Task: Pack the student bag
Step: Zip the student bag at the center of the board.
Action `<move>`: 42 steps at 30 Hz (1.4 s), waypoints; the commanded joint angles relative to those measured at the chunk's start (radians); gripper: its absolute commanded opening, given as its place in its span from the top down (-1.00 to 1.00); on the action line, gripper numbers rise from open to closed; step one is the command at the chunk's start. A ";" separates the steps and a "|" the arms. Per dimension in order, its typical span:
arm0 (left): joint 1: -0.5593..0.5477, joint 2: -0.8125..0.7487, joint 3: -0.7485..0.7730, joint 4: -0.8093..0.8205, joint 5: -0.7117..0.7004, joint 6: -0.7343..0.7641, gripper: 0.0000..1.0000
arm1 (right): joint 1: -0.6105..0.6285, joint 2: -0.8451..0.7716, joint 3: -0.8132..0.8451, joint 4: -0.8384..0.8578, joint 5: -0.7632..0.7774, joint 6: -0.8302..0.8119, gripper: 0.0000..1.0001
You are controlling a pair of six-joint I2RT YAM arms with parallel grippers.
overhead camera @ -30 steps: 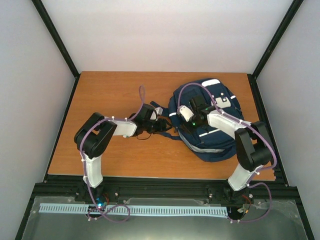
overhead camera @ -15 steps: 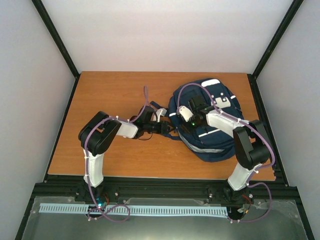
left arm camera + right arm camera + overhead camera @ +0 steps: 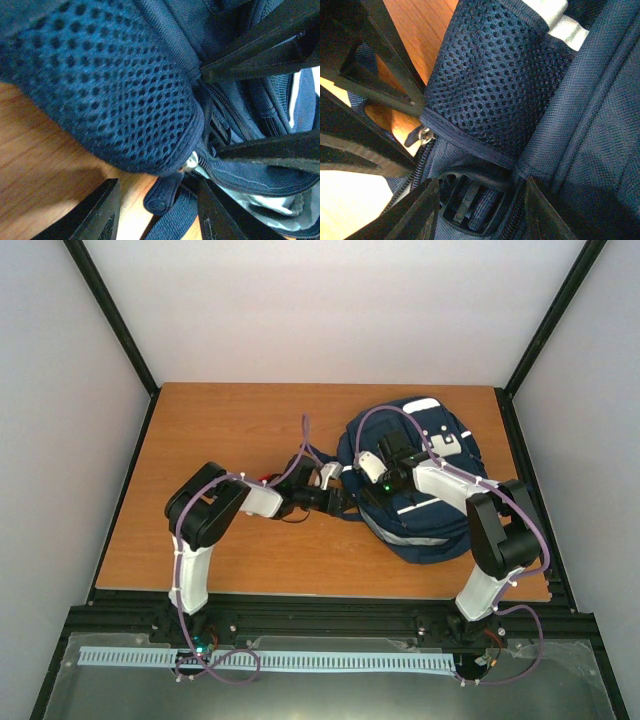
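Our left gripper [image 3: 157,183] has slid right to the student bag's [image 3: 420,522] mesh pocket [image 3: 115,95], facing our right gripper [image 3: 481,181]; both stand half-spread, empty.

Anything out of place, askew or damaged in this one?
Nothing stands out. The student bag lies flat and intact on the table's right half, one strap resting on the wood. The left tool and right tool both sit open at its mesh side pocket.

The bag [image 3: 432,532] lies on the right half of the table [image 3: 215,425]. The left gripper [image 3: 346,498] and right gripper [image 3: 374,472] sit close together at its left edge.
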 commanded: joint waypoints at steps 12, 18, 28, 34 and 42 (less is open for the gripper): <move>-0.035 0.012 0.057 -0.030 -0.023 0.057 0.70 | -0.021 0.036 -0.006 -0.027 0.014 0.014 0.05; -0.035 -0.053 -0.015 -0.064 -0.051 0.047 0.88 | -0.026 0.027 -0.005 -0.026 0.012 0.014 0.06; -0.051 -0.076 -0.042 -0.134 0.000 0.066 0.94 | -0.026 0.040 0.091 -0.056 -0.043 0.012 0.06; -0.074 -0.085 -0.054 -0.133 0.020 0.052 0.94 | -0.020 0.105 0.187 -0.054 -0.155 0.021 0.11; -0.129 -0.075 -0.086 0.031 0.028 -0.087 0.94 | -0.005 0.311 0.313 -0.079 -0.205 0.085 0.17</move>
